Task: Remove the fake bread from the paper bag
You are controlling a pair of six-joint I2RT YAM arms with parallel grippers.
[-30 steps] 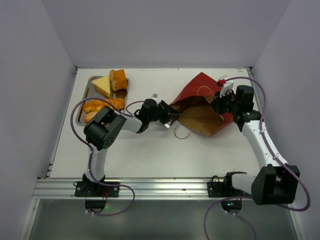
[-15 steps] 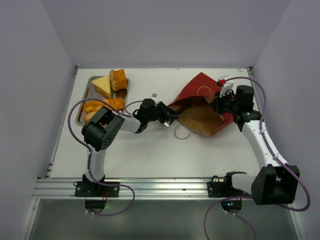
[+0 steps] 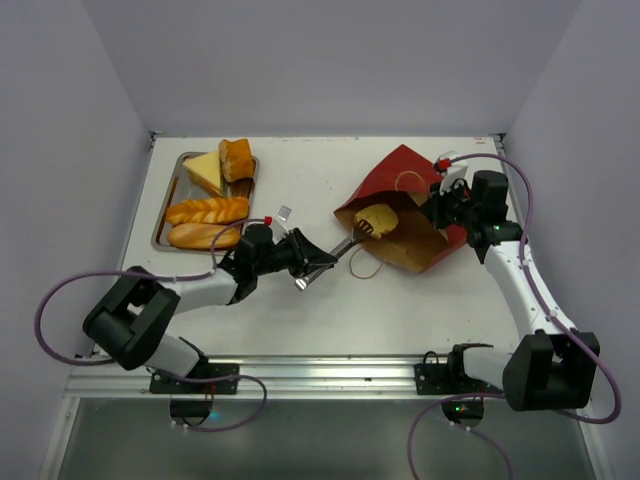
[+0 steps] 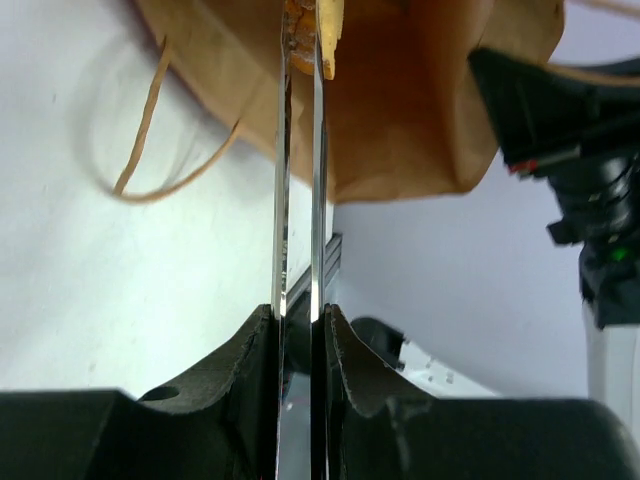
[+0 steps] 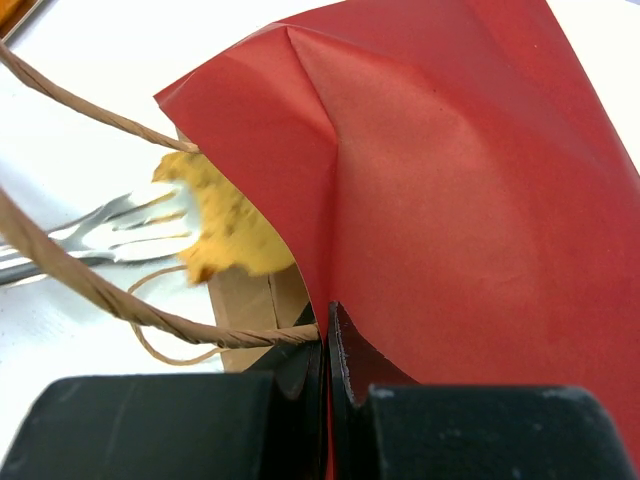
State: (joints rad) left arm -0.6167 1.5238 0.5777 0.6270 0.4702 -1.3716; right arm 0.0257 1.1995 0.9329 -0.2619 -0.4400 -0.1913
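The red paper bag (image 3: 400, 175) lies on its side at the right, its brown inside (image 4: 400, 100) open toward the left. My right gripper (image 3: 441, 210) is shut on the bag's rim (image 5: 328, 320) beside a string handle (image 5: 120, 300). My left gripper (image 3: 318, 262) is shut on steel tongs (image 4: 298, 180), which pinch a golden piece of fake bread (image 3: 375, 220) at the bag's mouth. The bread also shows in the right wrist view (image 5: 225, 220), with the tong tips (image 5: 100, 235) on it, and at the top of the left wrist view (image 4: 312, 25).
A shallow steel tray (image 3: 160, 215) at the back left holds a wedge slice (image 3: 205, 172), a bun (image 3: 237, 158) and two long loaves (image 3: 207, 210). A loose string handle (image 3: 365, 265) lies on the white table in front of the bag.
My left arm has drawn back toward the near left, pulling the tongs out of the bag. The bread has come from inside to the bag's mouth. My right gripper has not moved.
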